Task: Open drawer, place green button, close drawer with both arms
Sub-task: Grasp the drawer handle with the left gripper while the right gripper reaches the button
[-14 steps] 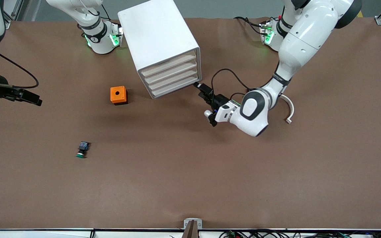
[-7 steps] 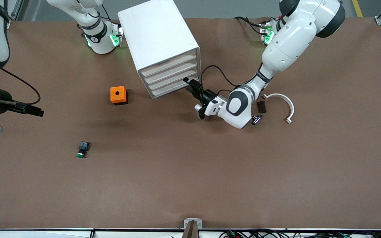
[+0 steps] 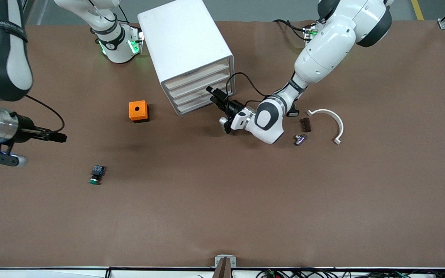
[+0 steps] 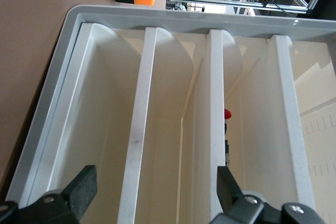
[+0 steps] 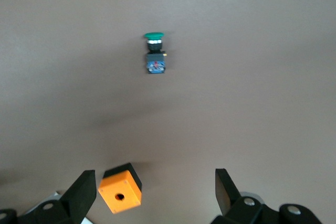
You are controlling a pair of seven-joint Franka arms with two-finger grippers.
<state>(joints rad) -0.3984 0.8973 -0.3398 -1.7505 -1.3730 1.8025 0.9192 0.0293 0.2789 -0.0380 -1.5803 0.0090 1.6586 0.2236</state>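
Frame centre: left gripper [image 3: 215,95], jaws apart, at the cabinet's drawer [image 3: 203,102] fronts. Left edge: right gripper [image 3: 59,136], jaws apart, above table near button [image 3: 96,174].

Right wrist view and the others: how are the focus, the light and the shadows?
Right wrist view: soft focus, the button slightly blurred, a faint dark shadow band on the table. Left wrist view: the cabinet fills it, evenly lit, a bright background at the upper edge. Front view: sharp, soft arm shadows, green lights glowing at both bases.
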